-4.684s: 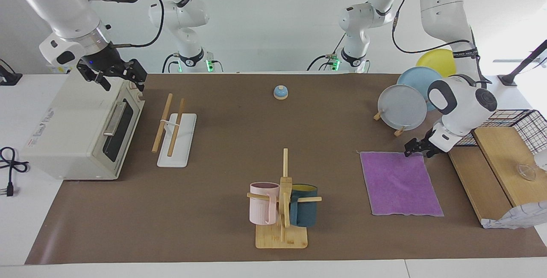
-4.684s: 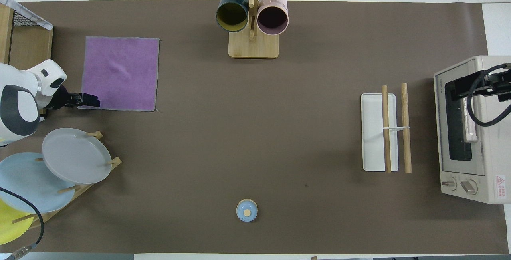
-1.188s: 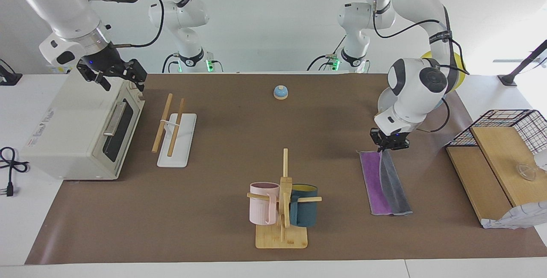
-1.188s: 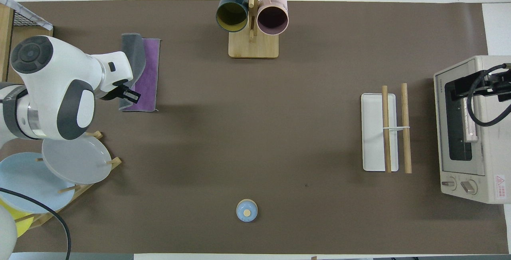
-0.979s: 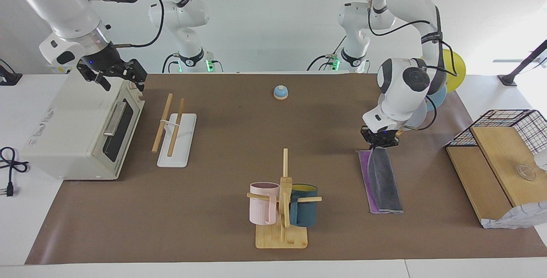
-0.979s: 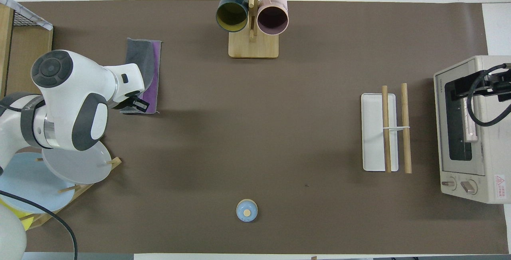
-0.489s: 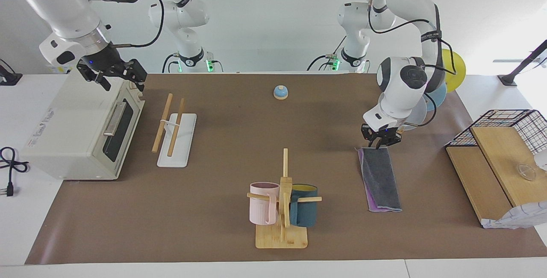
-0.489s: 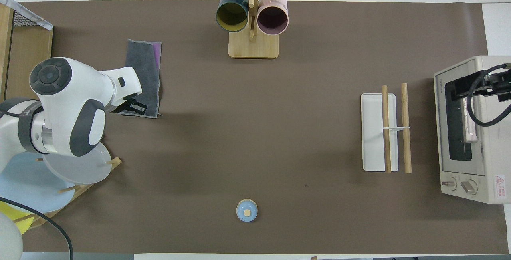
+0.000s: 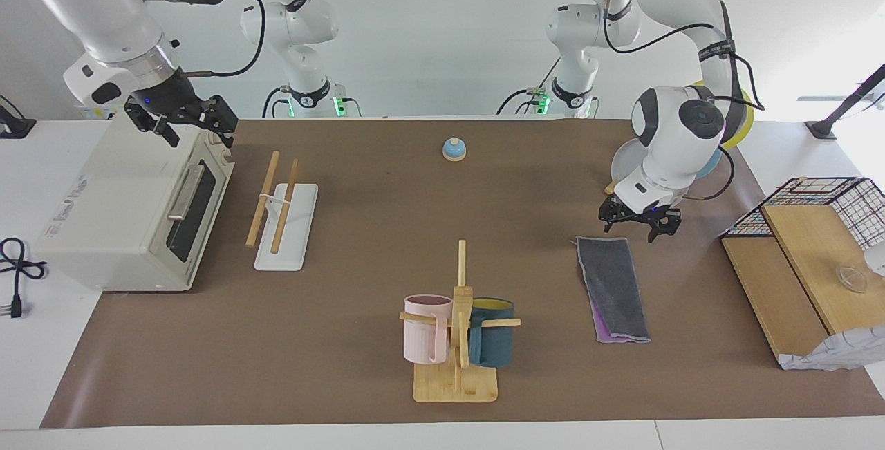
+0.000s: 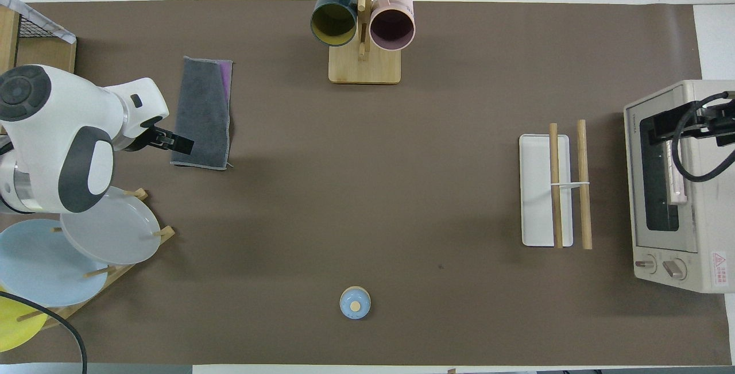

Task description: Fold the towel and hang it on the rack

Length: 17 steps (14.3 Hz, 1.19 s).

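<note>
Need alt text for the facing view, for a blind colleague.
The towel lies folded, grey face up, toward the left arm's end of the table. The open left gripper hangs just above its nearer end; the open right gripper waits over the oven, beside the rack.

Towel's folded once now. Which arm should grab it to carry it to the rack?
Left: the left gripper hangs open right by the towel; the right gripper waits over the toaster oven.

Light: bright, even, white, from above.
Shadows: soft and faint; a blurred dark patch lies on the mat (image 10: 367, 201) beside the left arm (image 10: 63, 132), a thin one beside the rack (image 9: 282, 211).
Glare: mild on the white arm shells and back wall.
Focus: both views sharp edge to edge.
Distortion: slight bowing at the mat's edges.
</note>
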Tool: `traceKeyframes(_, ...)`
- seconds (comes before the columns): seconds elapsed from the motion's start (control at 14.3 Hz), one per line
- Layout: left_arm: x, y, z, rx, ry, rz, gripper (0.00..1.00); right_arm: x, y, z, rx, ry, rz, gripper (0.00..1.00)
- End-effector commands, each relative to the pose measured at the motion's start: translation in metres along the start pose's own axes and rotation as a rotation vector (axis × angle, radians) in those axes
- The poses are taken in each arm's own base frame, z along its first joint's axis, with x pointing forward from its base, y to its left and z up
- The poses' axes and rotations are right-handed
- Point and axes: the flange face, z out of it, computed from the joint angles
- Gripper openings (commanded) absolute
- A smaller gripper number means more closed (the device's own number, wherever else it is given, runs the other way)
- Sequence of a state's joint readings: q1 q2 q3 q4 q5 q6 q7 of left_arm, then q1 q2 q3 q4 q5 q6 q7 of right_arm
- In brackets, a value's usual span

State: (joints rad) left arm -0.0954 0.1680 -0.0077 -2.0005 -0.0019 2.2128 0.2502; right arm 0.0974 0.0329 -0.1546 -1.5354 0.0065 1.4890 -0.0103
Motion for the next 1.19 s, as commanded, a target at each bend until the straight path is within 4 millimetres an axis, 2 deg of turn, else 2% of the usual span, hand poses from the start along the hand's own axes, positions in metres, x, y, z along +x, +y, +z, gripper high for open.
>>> traceKeyframes(0.0,0.018,-0.035,0.014,-0.095,0.021,-0.028,1.00,-0.006,0.002,-0.001,-0.007,0.001,0.015,1.00)
traceKeyframes(0.07,0.021,-0.047,0.022,-0.116,0.025,-0.044,1.00,-0.006,0.002,-0.001,-0.007,-0.001,0.015,1.00)
traceKeyframes(0.21,0.031,-0.053,0.042,-0.160,0.025,-0.077,1.00,-0.006,0.002,-0.001,-0.007,-0.001,0.015,1.00)
traceKeyframes(0.35,0.035,-0.050,0.058,-0.173,0.028,-0.082,0.99,-0.006,0.002,-0.001,-0.007,-0.001,0.015,1.00)
traceKeyframes(0.56,0.030,-0.043,0.073,-0.184,0.004,-0.078,0.96,-0.005,0.000,-0.001,-0.007,-0.001,0.010,1.00)
traceKeyframes(0.91,0.024,-0.036,0.083,-0.192,-0.022,-0.073,0.87,-0.006,0.002,-0.001,-0.007,-0.001,0.015,1.00)
traceKeyframes(1.12,0.021,-0.031,0.089,-0.194,-0.031,-0.069,0.78,-0.006,0.003,-0.001,-0.006,-0.001,0.012,1.00)
